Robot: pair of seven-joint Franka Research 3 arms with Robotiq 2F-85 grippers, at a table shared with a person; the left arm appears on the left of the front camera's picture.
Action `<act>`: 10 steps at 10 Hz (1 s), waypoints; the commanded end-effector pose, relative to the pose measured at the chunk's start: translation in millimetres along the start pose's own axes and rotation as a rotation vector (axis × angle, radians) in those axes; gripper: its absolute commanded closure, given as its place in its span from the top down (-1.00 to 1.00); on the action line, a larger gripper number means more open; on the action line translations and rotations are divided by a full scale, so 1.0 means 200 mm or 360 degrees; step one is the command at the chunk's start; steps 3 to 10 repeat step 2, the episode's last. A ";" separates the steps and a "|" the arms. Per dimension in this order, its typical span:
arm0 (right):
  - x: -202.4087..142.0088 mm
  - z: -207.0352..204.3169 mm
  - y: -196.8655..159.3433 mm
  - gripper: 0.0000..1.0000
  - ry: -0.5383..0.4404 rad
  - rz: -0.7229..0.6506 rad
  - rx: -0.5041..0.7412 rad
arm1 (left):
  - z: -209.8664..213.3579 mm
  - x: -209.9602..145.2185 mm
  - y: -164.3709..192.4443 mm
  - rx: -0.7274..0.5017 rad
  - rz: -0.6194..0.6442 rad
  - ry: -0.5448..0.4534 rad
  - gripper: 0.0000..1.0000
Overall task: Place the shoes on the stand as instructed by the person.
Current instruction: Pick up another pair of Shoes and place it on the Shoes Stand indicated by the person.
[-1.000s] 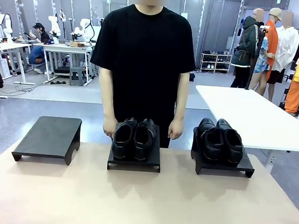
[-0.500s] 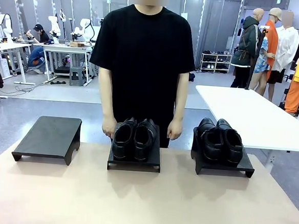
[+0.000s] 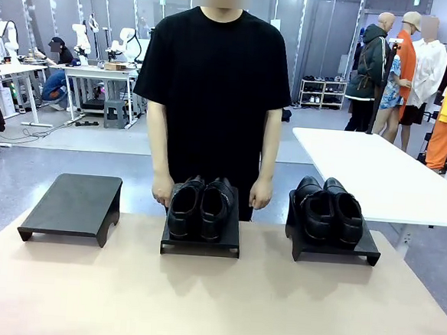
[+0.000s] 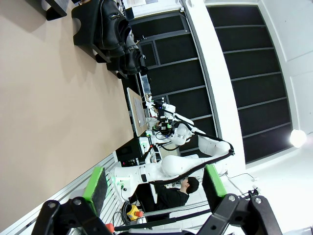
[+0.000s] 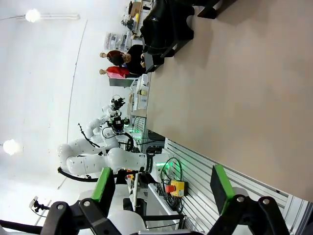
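Observation:
Two pairs of glossy black shoes rest on black stands along the table's far edge: one pair [image 3: 200,206] on the middle stand [image 3: 200,245], the other pair [image 3: 328,211] on the right stand [image 3: 333,250]. The left stand [image 3: 71,203] is bare. The person [image 3: 218,83] stands behind the middle stand with both hands [image 3: 163,188] hanging down at its sides. My left gripper [image 4: 155,183] is open with nothing between its green pads; a pair of shoes [image 4: 116,36] lies far off. My right gripper [image 5: 161,188] is also open, well short of a pair of shoes [image 5: 166,22].
The tan tabletop [image 3: 214,297] spreads wide in front of the stands. A white table [image 3: 376,174] stands behind at the right. Other tables, shelves and people are farther back in the room.

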State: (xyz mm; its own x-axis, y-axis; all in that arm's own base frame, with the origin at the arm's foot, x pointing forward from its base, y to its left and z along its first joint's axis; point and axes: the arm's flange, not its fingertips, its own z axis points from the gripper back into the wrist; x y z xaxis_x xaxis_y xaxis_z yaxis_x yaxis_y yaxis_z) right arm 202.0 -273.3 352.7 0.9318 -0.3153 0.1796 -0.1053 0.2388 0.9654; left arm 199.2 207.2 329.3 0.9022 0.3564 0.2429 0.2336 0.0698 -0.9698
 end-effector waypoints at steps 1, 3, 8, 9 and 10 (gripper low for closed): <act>-0.01 0.00 0.01 1.00 -0.0003 0.0021 0.0020 | 0.00 0.00 -0.01 -0.0019 -0.0016 -0.0007 1.00; -0.01 0.00 0.01 1.00 -0.0003 0.0021 0.0020 | 0.00 0.00 -0.01 -0.0019 -0.0016 -0.0007 1.00; -0.01 0.00 0.01 1.00 -0.0003 0.0021 0.0020 | 0.00 0.00 -0.01 -0.0019 -0.0016 -0.0007 1.00; -0.01 0.00 0.01 1.00 -0.0003 0.0021 0.0020 | 0.00 0.00 -0.01 -0.0019 -0.0016 -0.0007 1.00; -0.01 0.00 0.01 1.00 -0.0003 0.0021 0.0020 | 0.00 0.00 -0.01 -0.0019 -0.0016 -0.0007 1.00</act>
